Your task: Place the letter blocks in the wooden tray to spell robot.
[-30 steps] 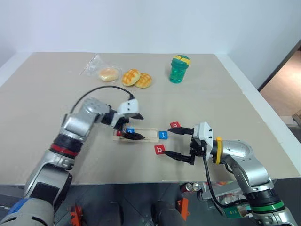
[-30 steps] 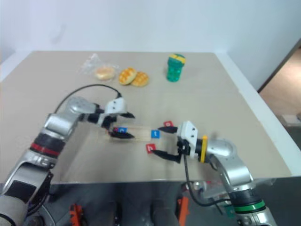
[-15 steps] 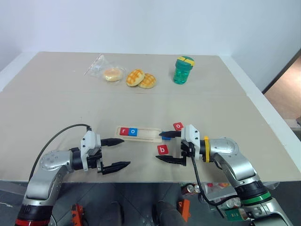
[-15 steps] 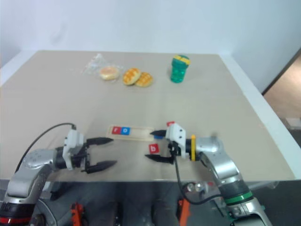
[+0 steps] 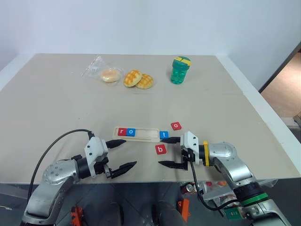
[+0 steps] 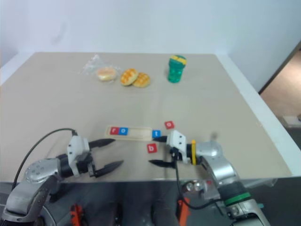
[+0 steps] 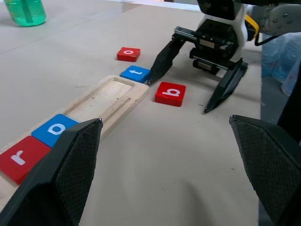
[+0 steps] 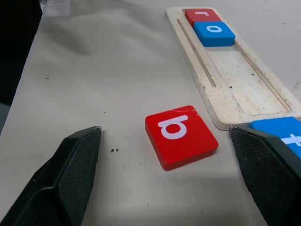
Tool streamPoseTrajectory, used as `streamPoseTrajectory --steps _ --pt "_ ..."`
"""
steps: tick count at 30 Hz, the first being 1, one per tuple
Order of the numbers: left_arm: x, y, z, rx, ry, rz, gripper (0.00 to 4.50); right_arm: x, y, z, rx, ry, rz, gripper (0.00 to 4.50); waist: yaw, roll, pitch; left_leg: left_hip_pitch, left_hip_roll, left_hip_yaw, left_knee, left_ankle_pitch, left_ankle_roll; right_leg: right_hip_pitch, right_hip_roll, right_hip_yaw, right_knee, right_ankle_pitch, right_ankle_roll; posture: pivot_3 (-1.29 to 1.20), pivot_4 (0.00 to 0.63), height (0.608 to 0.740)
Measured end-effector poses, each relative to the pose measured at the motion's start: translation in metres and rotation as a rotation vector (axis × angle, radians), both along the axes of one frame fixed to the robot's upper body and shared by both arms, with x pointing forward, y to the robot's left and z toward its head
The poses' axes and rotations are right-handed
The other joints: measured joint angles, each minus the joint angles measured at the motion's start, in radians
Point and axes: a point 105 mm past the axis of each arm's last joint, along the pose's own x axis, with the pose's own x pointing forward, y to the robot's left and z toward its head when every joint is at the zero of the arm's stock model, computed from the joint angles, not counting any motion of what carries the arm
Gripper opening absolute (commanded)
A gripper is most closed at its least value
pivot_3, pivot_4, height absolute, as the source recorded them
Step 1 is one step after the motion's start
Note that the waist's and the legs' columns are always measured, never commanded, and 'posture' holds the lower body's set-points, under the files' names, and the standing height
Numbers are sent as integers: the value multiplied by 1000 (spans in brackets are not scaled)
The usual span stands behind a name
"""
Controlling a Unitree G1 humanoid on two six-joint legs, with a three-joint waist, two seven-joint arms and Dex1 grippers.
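Right hand (image 5: 170,152) open around red b block (image 5: 161,149); left hand (image 5: 123,154) open, empty.

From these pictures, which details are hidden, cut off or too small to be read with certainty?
- Blue t block: in the right wrist view, cut by the picture's edge and partly behind a finger of the right hand.
- Red r block: in the left wrist view, cut by the edge.
- Packet of bread: the head views show no label; too small.
- Green bottle: its top is cut off in the left wrist view.
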Motion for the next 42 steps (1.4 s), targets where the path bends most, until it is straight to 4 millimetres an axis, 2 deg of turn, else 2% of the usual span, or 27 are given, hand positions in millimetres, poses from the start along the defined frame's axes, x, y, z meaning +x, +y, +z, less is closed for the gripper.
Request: streamPoseTrajectory --steps 1,2,12,24,26,29,36,38,41,42 --pt "0 -1 -1 1 3 -2 4485 0 1 0 2 0 1 4500 0 0 0 0 0 0 -1 0 0 0 0 0 0 0 0 0 150 740" --pt "0 -2 -1 0 4 -2 4499 0 1 0 2 0 2 4246 0 0 0 0 0 0 -1 0 0 0 0 0 0 0 0 0 150 740" --pt "-5 0 -8 19 30 2 4499 -11 3 -3 14 19 14 4246 0 0 0 4 0 0 -8 0 0 0 0 1 0 -5 -2 0 150 740" --pt "-10 -1 -8 39 25 -63 4499 -20 5 -4 22 50 -5 4246 0 0 0 5 0 0 -9 0 0 0 0 1 0 -6 -3 0 150 740" --pt "-10 -1 -8 41 26 -64 4500 -21 5 -4 23 51 -6 4085 0 0 0 5 0 0 -9 0 -1 0 0 1 0 -6 -3 0 150 740" --pt "-11 -2 -10 45 30 -70 4500 -23 6 -4 26 54 -26 3412 0 0 0 5 0 0 -9 0 -1 0 0 1 0 -6 -4 0 150 740" --pt "-12 -1 -11 51 30 -67 4500 -22 9 -4 46 71 -91 3412 0 0 0 5 0 0 -9 0 -1 0 0 1 0 -6 -4 0 150 740" --pt "-12 0 -11 54 27 -65 4500 -22 11 -4 53 79 -115 3055 0 0 0 5 0 0 -9 0 -1 0 0 1 0 -6 -4 0 150 740" --pt "-12 1 -13 66 25 -56 4500 -22 12 -3 56 98 -188 1883 0 -1 0 5 0 0 -9 0 -1 0 -1 1 0 -7 -4 0 150 740" --pt "-12 2 -13 68 24 -50 4500 -24 11 -4 56 106 -220 1620 0 -1 0 5 1 0 -9 -1 -2 0 -2 1 0 -8 -3 0 150 740"
